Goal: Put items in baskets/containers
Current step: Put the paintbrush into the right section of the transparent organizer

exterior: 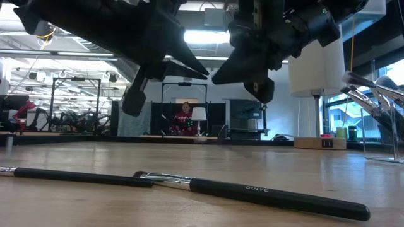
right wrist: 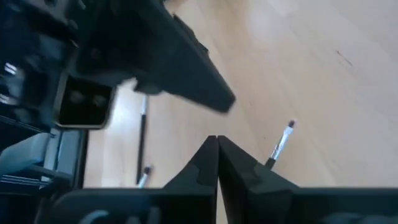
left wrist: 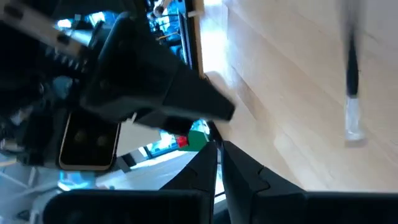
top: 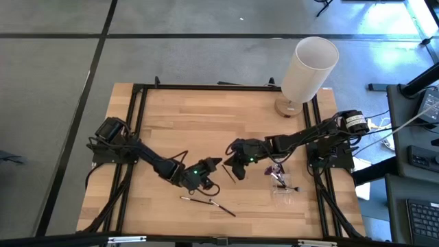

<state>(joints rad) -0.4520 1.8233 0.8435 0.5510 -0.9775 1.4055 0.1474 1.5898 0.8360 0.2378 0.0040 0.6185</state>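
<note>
Nearest the front edge of the tabletop [top: 171, 116], I see two black-handled brushes [top: 206, 203] lying end to end, well to the left of the clear box [top: 283, 189]; the low view shows them flat on the wood, one ferrule touching the other handle. Just behind them I have the left hand [top: 218, 162], raised off the wood, its fingers pressed together with nothing between them that I can see. Facing it, almost tip to tip, is the right hand [top: 229, 152], fingers likewise drawn together; whether they pinch the thin brush [top: 229, 172] just under them I cannot tell. The clear box sits right of both hands, with purple-tipped brushes [top: 276, 169] in or on it. Farthest back, beyond the box, stands the white cylinder [top: 309, 66].
</note>
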